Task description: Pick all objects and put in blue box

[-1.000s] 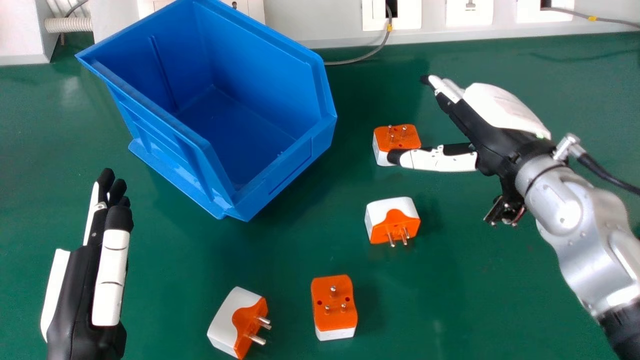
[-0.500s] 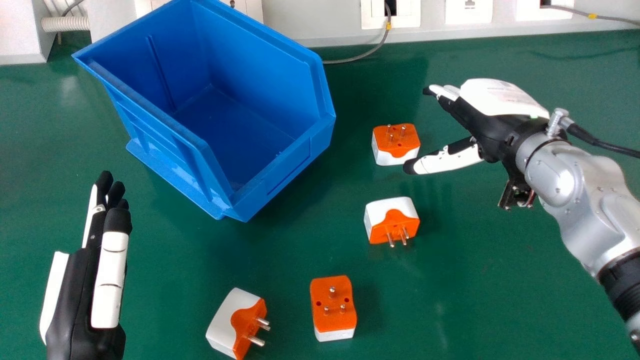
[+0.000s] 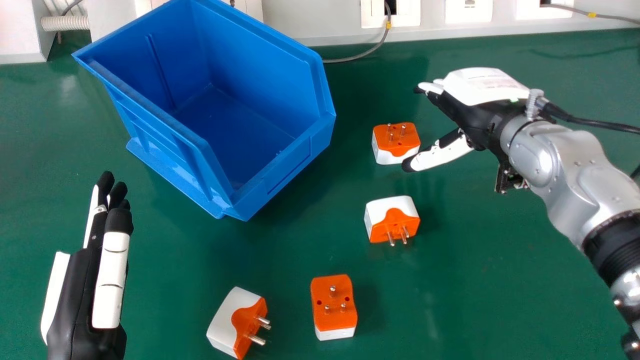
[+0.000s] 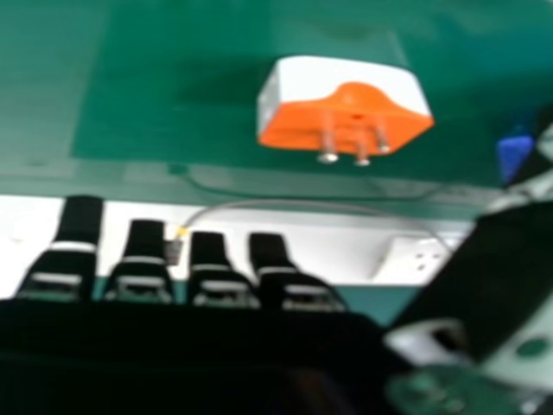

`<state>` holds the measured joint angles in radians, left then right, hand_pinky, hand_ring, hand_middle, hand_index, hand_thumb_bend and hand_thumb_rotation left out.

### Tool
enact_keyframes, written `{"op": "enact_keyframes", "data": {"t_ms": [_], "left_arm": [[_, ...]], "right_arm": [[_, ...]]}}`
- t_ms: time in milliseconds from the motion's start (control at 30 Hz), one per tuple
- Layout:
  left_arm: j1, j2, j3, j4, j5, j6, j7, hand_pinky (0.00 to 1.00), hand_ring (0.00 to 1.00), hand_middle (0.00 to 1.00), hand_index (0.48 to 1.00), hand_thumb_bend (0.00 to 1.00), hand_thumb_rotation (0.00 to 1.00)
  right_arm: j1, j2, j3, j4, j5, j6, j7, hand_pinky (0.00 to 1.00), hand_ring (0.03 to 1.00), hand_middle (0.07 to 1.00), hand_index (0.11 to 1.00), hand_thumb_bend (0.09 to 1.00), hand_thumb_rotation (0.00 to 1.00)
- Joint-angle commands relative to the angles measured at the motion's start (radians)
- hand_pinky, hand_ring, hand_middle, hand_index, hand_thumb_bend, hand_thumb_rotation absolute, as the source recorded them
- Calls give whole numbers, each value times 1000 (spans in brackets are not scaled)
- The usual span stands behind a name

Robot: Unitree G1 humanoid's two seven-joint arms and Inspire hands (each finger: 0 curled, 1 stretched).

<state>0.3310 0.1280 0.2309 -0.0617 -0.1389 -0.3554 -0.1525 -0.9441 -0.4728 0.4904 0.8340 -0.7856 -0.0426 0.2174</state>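
My right hand [image 3: 475,110] is open beside the farthest orange-and-white plug adapter [image 3: 396,141], its thumb tip close to the adapter's right side. In the right hand view, an adapter [image 4: 341,112] lies in front of my right hand [image 4: 216,277], with nothing held. Nearer in the head view lie a second adapter [image 3: 392,220], a third with pins up [image 3: 333,306] and a fourth on its side [image 3: 237,322]. The blue box [image 3: 285,175] stands open-topped with a bare floor. At the left, my left hand [image 3: 95,280] is open with straight fingers.
A pale wall with sockets [image 3: 390,15] runs behind the green table [image 3: 480,310]. A grey cable [image 3: 370,50] hangs from one socket down to the table behind the box. A ribbed hose [image 3: 65,23] is at the back left.
My right hand first drew back to the right from the farthest adapter, then shifted left and farther back, its wrist turning. The adapters, box and left hand stay in place.
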Motion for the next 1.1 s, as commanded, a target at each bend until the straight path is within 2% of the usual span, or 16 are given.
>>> {"op": "enact_keyframes", "data": {"t_ms": [0, 200, 367, 500, 700, 1067], "left_arm": [[2, 3, 1, -20, -9, -4, -5, 993, 994, 994, 1000, 702, 1000], [0, -2, -1, -16, -13, -4, -7, 982, 985, 988, 1000, 711, 1000], [6, -3, -2, -22, -22, 0, -11, 979, 983, 986, 1000, 712, 1000], [3, -2, 0, -15, -29, -1, -17, 975, 981, 985, 1000, 710, 1000], [16, -8, -2, -27, -31, -2, -18, 969, 978, 983, 1000, 708, 1000], [25, -10, 0, -43, -31, 4, -18, 961, 974, 979, 1000, 707, 1000]], "right_arm": [[-66, 1, 9, 15, -10, -17, -19, 826, 931, 948, 927, 523, 540], [-113, 23, 40, 71, -27, -29, -18, 821, 928, 948, 924, 523, 534], [-122, 31, 60, 65, -40, -38, -14, 825, 929, 949, 926, 519, 530], [-140, 46, 77, 103, -57, -51, -26, 828, 931, 952, 926, 517, 529], [-158, 55, 103, 133, -71, -58, -27, 832, 928, 950, 921, 515, 525], [-157, 75, 135, 174, -96, -71, -61, 831, 926, 943, 912, 518, 530]]}}
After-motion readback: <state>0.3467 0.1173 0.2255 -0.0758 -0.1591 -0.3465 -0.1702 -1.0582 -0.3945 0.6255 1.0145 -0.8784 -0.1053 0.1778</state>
